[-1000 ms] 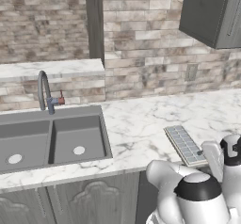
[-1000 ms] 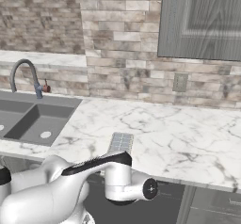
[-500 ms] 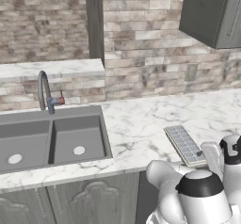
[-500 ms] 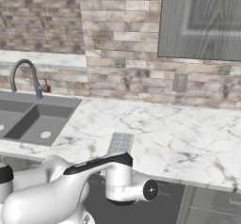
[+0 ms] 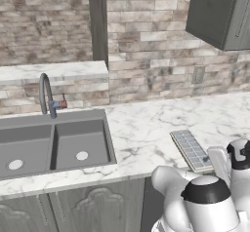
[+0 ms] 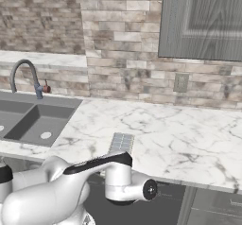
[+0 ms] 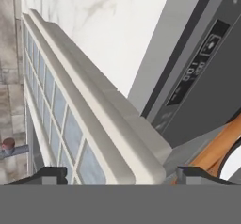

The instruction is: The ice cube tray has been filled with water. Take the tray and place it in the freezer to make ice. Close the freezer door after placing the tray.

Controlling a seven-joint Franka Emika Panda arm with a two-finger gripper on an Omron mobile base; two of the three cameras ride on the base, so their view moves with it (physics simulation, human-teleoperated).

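Clearly the step in hand is the pick-up of the ice cube tray (image 5: pixel 192 150), the first part of the task. The tray lies flat on the marble worktop (image 5: pixel 146 128), at its front edge, well to the right of the double sink (image 5: pixel 53 143) and the faucet (image 5: pixel 48 95). In the right base view the tray (image 6: pixel 121 142) shows just beyond the arm's dark-topped forearm, its near end hidden behind it.

The hand view looks along the tray (image 7: pixel 70 115) from very close: its whitish side rim runs diagonally across the picture, and the pale blue-grey water (image 7: pixel 59 108) sits in the square cells on one side of that rim. The end effector (image 7: pixel 120 173) has one dark fingertip (image 7: pixel 47 173) on the cell side and the other on the outer side, so the jaws straddle the tray's end and stand apart, not yet clamped on it. Whether either tip touches the tray cannot be told.

Judging from this, the grasp is about to be made and nothing is yet lifted. The next move calls for closing the fingers squarely on the rim, then raising the tray level so the water does not spill from the shallow cells. After that the base would have to carry it to the freezer, lay it on a shelf, and shut the door.
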